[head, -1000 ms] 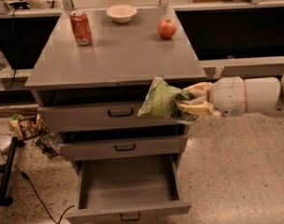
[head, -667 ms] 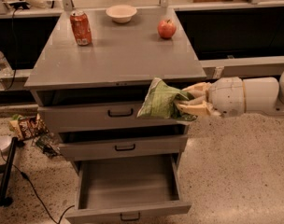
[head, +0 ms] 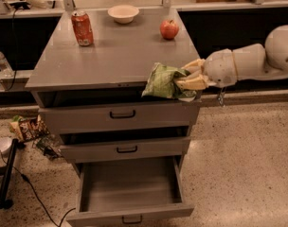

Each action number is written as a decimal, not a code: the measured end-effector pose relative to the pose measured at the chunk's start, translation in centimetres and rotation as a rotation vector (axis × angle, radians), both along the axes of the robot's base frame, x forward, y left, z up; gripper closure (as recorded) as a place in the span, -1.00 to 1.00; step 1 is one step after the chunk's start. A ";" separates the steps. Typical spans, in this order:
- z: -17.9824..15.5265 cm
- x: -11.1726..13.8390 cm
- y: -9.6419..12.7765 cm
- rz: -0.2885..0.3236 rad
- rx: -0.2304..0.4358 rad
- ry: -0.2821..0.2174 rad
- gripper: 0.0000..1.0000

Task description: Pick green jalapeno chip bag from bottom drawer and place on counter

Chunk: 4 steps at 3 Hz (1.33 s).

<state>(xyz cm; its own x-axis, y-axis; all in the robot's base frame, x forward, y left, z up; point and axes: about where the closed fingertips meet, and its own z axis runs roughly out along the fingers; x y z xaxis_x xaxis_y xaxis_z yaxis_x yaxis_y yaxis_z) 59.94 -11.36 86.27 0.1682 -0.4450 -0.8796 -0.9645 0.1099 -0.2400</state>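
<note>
My gripper (head: 185,77) reaches in from the right and is shut on the green jalapeno chip bag (head: 163,81). The crumpled bag hangs at the front right edge of the counter (head: 111,56), just above the top drawer's front. The bottom drawer (head: 130,186) is pulled open below, and its inside looks empty. I cannot tell whether the bag touches the counter edge.
On the counter stand a red soda can (head: 82,28), a white bowl (head: 123,13) and a red apple (head: 169,29) along the back. The top drawer (head: 120,112) and middle drawer (head: 125,148) stand slightly out. Brown snack packets (head: 28,126) and cables lie on the floor at left.
The gripper has moved the green bag from in front of the top drawer back to the counter's front right edge.
</note>
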 end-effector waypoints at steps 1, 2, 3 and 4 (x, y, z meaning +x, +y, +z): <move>0.3 4.7 2.4 0.063 -0.034 0.015 1.00; 3.5 8.7 4.4 0.084 0.025 -0.056 1.00; 6.4 12.5 4.7 0.048 0.072 -0.129 1.00; 7.0 15.3 5.1 0.015 0.072 -0.155 0.67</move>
<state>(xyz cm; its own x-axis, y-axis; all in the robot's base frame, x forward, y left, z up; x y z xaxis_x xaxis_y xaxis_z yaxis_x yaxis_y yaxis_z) 75.26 -6.30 93.22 0.3105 -0.3783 -0.8721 -0.9183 0.1176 -0.3779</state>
